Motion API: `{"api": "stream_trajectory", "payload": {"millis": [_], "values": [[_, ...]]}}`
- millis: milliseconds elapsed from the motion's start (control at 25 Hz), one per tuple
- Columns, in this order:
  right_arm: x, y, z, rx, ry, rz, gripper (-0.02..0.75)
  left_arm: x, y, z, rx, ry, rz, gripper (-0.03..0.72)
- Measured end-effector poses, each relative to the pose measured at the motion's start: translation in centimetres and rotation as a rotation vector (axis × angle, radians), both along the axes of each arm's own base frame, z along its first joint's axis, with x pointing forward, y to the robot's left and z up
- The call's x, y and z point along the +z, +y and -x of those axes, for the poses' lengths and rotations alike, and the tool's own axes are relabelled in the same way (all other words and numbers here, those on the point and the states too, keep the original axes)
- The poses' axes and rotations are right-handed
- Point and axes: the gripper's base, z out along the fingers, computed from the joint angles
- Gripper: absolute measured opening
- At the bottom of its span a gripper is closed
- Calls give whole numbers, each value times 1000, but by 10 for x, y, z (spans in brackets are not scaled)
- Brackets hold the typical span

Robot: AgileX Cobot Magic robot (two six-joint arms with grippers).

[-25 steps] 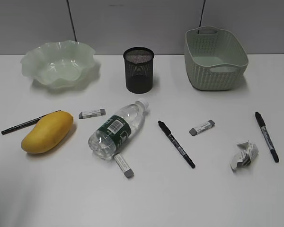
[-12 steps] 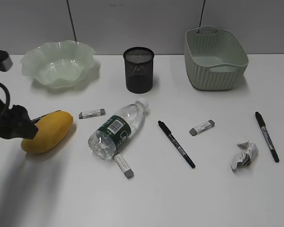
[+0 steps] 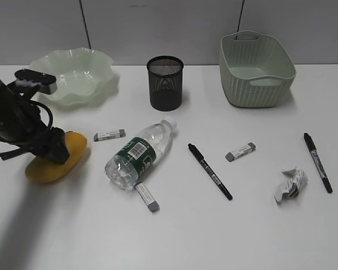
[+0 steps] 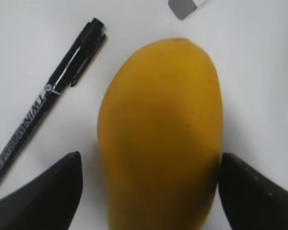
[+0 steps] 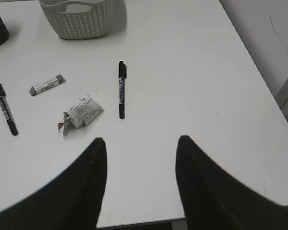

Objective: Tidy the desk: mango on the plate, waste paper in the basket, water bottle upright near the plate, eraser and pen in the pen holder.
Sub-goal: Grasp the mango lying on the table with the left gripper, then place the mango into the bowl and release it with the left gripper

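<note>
The wide-open left gripper point(image 4: 149, 191) straddles the smooth yellow-orange mango point(image 4: 158, 134) near the plain white desk's point(image 3: 214, 236) left edge, with a black pen point(image 4: 43, 120) just beside it; the right gripper point(image 5: 140, 158) hangs parted over bare tabletop. Three pens, three grey-tipped white erasers point(image 3: 109, 135), one lying clear bottle point(image 3: 139, 154).

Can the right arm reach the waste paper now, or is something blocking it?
Probably yes. The right gripper stands open above bare desk, and the waste paper lies just ahead to its left, with nothing between them. The nearest pen lies beside the paper, not touching it.
</note>
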Motion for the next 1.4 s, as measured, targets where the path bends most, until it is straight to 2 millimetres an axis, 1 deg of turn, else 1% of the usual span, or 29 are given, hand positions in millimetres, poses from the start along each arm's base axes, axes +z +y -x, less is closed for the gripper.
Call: {"api": "stream_trajectory", "payload": {"millis": [120,240,320,440,560,720,840,1000,1120,1240,1360,1400], "values": [[0,0,0,0,0,0,382,-11,-5,-6,-11,31,-5,678],[0,0,0,0,0,0,382,-21,-8,-6,-23,60,-13,672],[0,0,0,0,0,0,382,-23,-9,-6,-27,67,-15,649],[0,0,0,0,0,0,382,-23,-10,-7,-30,70,-14,580],[0,0,0,0,0,0,382,-20,-12,-6,-34,98,-8,580],[0,0,0,0,0,0,382,-11,-14,-9,-46,139,-1,580],[0,0,0,0,0,0,382,5,-16,-11,-52,148,7,580],[0,0,0,0,0,0,382,49,-17,-22,-16,54,34,580],[0,0,0,0,0,0,382,84,-12,-42,33,-72,63,580],[0,0,0,0,0,0,382,111,-2,-62,97,-214,92,580],[0,0,0,0,0,0,382,124,6,-85,147,-344,112,580],[0,0,0,0,0,0,382,123,7,-93,157,-365,116,580]]}}
